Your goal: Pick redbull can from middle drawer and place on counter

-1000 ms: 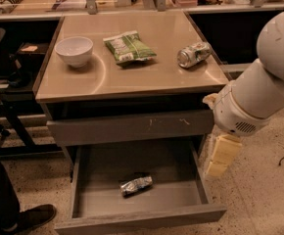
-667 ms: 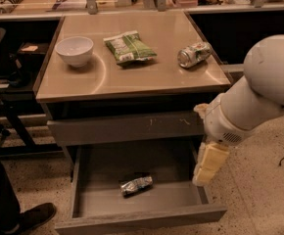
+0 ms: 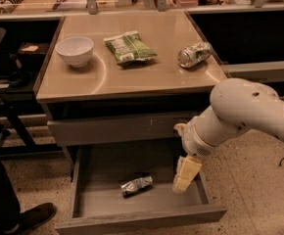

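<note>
Reach step, redbull can [image 3: 136,185] not gripped yet. Gripper [image 3: 183,182] state: open, fingers apart. Poised low inside the pulled-out middle drawer [image 3: 142,220], at its right side, near the can but not touching. Can lying on its side on the drawer floor, roughly centre, long axis left-right with a slight tilt. To do it well: slide gripper left until centred over the can, turn the wrist to close across the narrow body rather than along the length, come straight down, close gently. Thin wrinkled metal, so likely to dent, or roll off if nudged from one side. Then lift clear of the drawer's front wall before swinging up to the counter [image 3: 147,77]. Watch the closed upper drawer front [image 3: 117,129] just above: probably tight headroom for the arm [image 3: 245,111] there. On the counter: white bowl [image 3: 74,50] at left, green snack bag [image 3: 129,47] in the middle, fatter can [image 3: 194,54] on its side near the right edge. Aim for the bare front strip, away from all three. Also a shoe [image 3: 32,217] on the floor at lower left, well apart from the drawer.
</note>
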`<state>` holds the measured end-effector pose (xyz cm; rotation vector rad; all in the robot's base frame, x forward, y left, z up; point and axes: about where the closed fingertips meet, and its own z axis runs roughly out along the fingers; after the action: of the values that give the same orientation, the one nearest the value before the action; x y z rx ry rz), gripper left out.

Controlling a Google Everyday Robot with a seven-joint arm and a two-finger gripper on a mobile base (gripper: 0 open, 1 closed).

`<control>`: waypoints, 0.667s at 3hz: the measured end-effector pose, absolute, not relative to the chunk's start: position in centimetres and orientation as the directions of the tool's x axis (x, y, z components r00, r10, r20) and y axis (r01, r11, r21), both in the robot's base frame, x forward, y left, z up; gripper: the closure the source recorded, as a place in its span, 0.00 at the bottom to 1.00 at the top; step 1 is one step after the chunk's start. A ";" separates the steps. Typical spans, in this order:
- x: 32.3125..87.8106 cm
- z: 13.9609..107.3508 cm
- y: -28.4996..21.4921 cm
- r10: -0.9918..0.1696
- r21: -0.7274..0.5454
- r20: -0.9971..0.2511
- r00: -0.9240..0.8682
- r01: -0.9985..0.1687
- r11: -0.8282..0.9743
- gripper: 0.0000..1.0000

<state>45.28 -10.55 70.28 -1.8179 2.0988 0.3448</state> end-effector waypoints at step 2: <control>45.3 69.1 -10.0 -0.900 -0.034 -0.419 -0.120 -0.988 0.148 0.00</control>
<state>45.27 -10.05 69.08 -1.8156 2.0919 0.3618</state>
